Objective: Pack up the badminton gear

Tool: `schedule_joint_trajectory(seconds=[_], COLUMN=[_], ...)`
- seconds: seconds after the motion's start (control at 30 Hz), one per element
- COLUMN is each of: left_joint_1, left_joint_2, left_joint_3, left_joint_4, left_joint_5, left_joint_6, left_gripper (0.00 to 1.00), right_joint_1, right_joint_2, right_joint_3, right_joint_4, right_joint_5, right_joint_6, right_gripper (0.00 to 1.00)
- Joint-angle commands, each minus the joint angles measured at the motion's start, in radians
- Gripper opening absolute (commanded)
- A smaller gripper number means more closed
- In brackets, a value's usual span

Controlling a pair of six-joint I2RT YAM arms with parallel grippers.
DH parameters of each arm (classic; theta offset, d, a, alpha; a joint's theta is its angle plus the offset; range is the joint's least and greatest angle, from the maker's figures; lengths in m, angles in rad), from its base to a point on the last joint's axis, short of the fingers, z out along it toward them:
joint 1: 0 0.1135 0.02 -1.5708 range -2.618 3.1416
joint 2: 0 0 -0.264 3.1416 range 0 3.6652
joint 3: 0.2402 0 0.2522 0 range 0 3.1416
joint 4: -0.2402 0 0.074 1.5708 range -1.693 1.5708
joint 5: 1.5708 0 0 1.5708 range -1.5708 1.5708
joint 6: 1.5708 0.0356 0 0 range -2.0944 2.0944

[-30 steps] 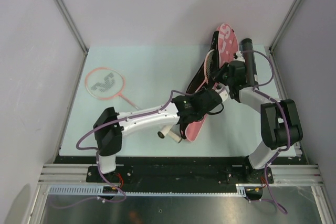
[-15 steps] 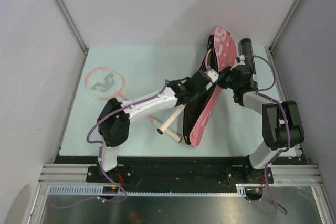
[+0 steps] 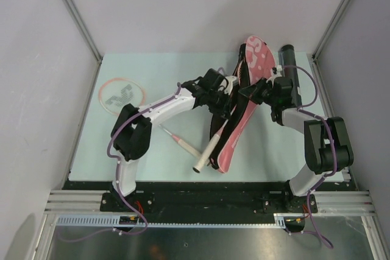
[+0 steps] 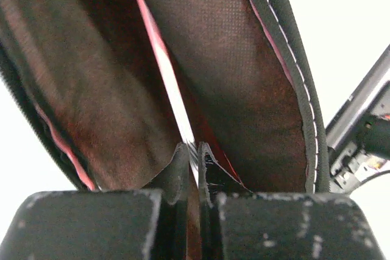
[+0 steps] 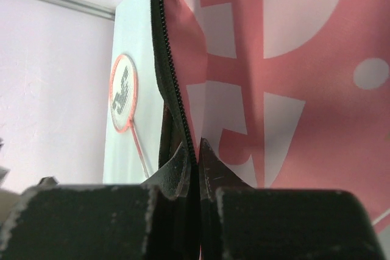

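- Pinching the zipper edge of the pink racket bag [image 3: 231, 141], the right end effector [image 5: 196, 150] is clenched on the black teeth. It lifts that flap, I judge, so the mouth gapes for loading.
- The left end effector [image 4: 194, 153] reaches into the bag's dark lining. Its fingers are clamped on a thin pink-and-white strip, which I take to be the rim or shaft of the half-bagged racket [image 3: 210, 147].
- This racket's head is hidden inside the bag. Its white handle pokes out toward the near side of the counter [image 3: 164, 71], so it is only partly stowed.
- The bag lies slanted right of centre, one end far and the other near. Its opened side faces left, toward the arm that feeds it.
- The loose racket [image 3: 120, 95] lies flat at the left of the counter, reaching right up to the bag, with its handle angled toward the near centre. It is not yet packed.
- The black tube [image 3: 287, 59] lies at the far right, just beside the bag and behind the right arm.
- No shuttlecocks show in any view; whether they sit in the tube cannot be told.
- Likely next need: slide the handle fully inside while the flap is held up.
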Motion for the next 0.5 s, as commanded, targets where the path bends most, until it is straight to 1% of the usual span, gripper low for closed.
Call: schedule_joint_trajectory(seconds=[0.0, 0.03, 0.07, 0.13, 0.17, 0.27, 0.33, 0.4, 0.43, 0.47], left_joint_1=[-0.005, -0.005, -0.002, 0.003, 0.009, 0.015, 0.016, 0.019, 0.023, 0.023], left_joint_2=[0.028, 0.034, 0.036, 0.037, 0.04, 0.048, 0.054, 0.059, 0.057, 0.053], left_joint_3=[0.02, 0.021, 0.024, 0.024, 0.023, 0.009, -0.003, -0.011, -0.022, -0.029], left_joint_4=[0.027, 0.029, 0.027, 0.029, 0.029, 0.035, 0.038, 0.043, 0.047, 0.053], left_joint_5=[0.275, 0.278, 0.28, 0.274, 0.266, 0.246, 0.237, 0.2, 0.184, 0.156], left_joint_6=[-0.051, -0.053, -0.054, -0.058, -0.062, -0.068, -0.071, -0.074, -0.079, -0.087], left_gripper=[0.07, 0.09, 0.14, 0.18, 0.22, 0.3, 0.32, 0.37, 0.41, 0.43], right_joint_1=[0.022, 0.022, 0.024, 0.024, 0.025, 0.025, 0.024, 0.02, 0.02, 0.017], right_joint_2=[-0.026, -0.021, -0.015, -0.003, 0.0, 0.002, -0.004, -0.01, -0.015, -0.022], right_joint_3=[-0.019, -0.025, -0.037, -0.055, -0.065, -0.071, -0.074, -0.078, -0.083, -0.085], right_joint_4=[0.231, 0.276, 0.306, 0.388, 0.401, 0.407, 0.407, 0.407, 0.403, 0.403], right_joint_5=[-0.112, -0.118, -0.139, -0.15, -0.158, -0.159, -0.155, -0.15, -0.146, -0.14], right_joint_6=[0.005, 0.016, 0.022, 0.054, 0.057, 0.056, 0.054, 0.057, 0.057, 0.057], right_gripper=[0.0, 0.0, 0.0, 0.0, 0.0, 0.0, 0.0, 0.0, 0.0, 0.0])
